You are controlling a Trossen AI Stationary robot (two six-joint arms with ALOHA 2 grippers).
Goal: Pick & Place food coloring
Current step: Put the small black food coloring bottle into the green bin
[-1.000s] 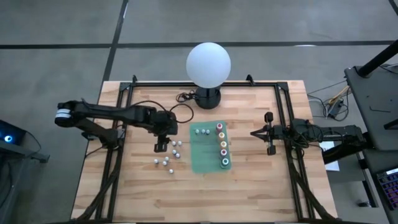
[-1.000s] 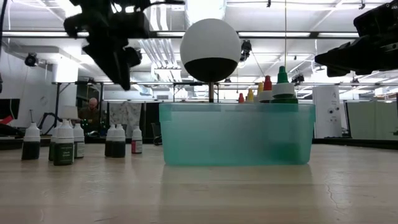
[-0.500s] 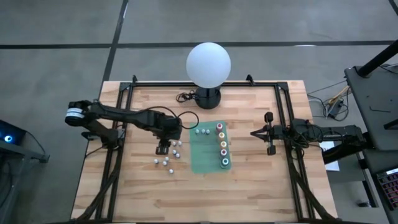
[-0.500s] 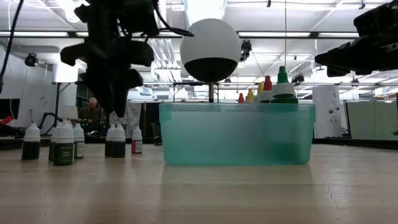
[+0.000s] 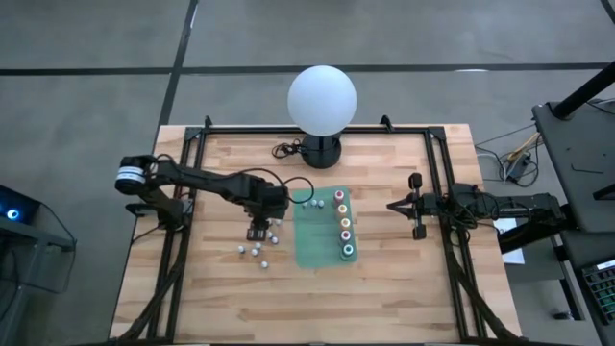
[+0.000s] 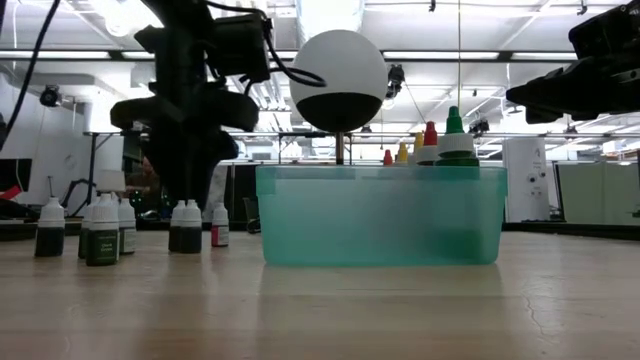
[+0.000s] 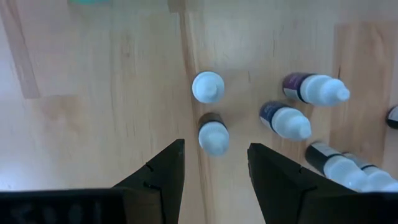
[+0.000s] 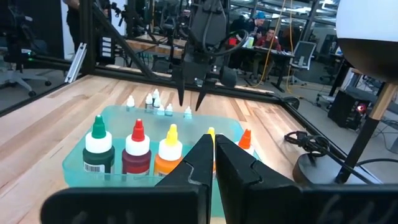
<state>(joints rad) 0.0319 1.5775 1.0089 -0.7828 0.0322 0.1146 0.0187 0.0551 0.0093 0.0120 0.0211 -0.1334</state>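
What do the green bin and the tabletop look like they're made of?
Green bin: likely translucent plastic with a frosted finish; bottles inside show dimly through its wall. Tabletop: wood, probably butcher-block, with visible planks and grain and a faint sheen.

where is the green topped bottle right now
In the high view the green-topped bottle stands in the teal tray, at the near end of the coloured row, beside the red-topped bottle.

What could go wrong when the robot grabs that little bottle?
The left gripper hangs open over one white-capped bottle. Another bottle stands close beside it, and more are nearby, so a finger might knock one over. The small bottle could also tip or slip as the gripper closes.
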